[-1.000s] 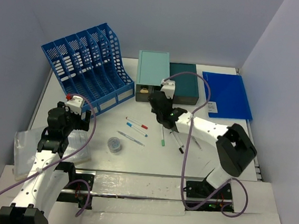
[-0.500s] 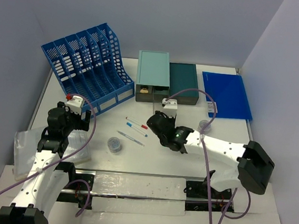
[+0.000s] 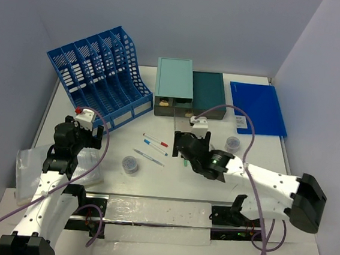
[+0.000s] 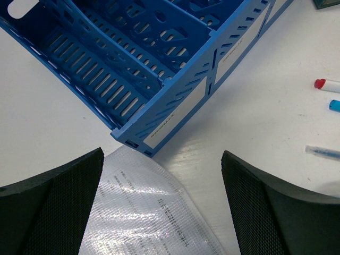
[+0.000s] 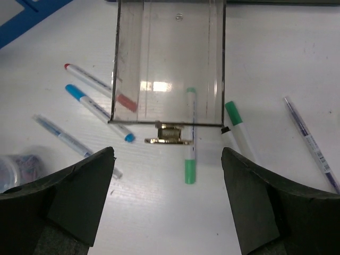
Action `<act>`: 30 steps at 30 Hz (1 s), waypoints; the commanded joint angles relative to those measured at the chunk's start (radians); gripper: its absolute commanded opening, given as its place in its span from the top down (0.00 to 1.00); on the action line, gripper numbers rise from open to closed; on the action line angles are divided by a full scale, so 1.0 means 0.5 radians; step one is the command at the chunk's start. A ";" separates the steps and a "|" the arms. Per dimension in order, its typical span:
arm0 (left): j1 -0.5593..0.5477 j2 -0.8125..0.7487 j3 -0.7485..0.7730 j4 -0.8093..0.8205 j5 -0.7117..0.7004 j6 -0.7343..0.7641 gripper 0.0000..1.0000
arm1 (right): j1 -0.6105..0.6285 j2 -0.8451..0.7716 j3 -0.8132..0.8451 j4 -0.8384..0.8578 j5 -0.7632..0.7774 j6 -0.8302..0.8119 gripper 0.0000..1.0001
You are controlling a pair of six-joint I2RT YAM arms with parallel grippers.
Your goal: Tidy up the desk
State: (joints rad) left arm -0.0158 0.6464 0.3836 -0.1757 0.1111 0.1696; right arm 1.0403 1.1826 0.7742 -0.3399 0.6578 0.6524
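Right end effector (image 5: 166, 159) hung spread wide and empty above the handle (image 5: 169, 139) of the clear drawer (image 5: 169, 64); the worktop (image 5: 276, 64) lay beneath. Descending for the green pen (image 5: 189, 170), I judged, could snag that handle.

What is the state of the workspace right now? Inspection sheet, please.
Surface: white desk, pens scattered mid-table.
Job's things: clear drawer pulled out, overlapping a red pen and green pen; blue pen beside.
Clutter: near tub, right tub, plastic sleeve, blue folder.
Grippers: left gripper open above the sleeve; right gripper open, facing the drawer handle.
Cables: purple cables loop from both wrists.
Surroundings: blue file rack, light teal box, dark teal box, plain walls.
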 commanded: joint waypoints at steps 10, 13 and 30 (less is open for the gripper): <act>0.011 0.000 0.080 0.029 0.027 0.015 0.02 | -0.265 -0.562 -0.360 -0.378 -0.491 0.092 0.47; 0.013 -0.007 0.077 0.026 0.023 0.017 0.02 | -0.289 -0.528 -0.427 -0.207 -0.656 0.058 0.56; 0.013 0.002 0.080 0.026 0.020 0.020 0.02 | 0.028 0.270 -0.411 0.324 -0.068 0.329 0.46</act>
State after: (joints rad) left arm -0.0158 0.6476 0.3836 -0.1757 0.1112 0.1696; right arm 1.0153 1.2111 0.4773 -0.1937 0.4837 0.7645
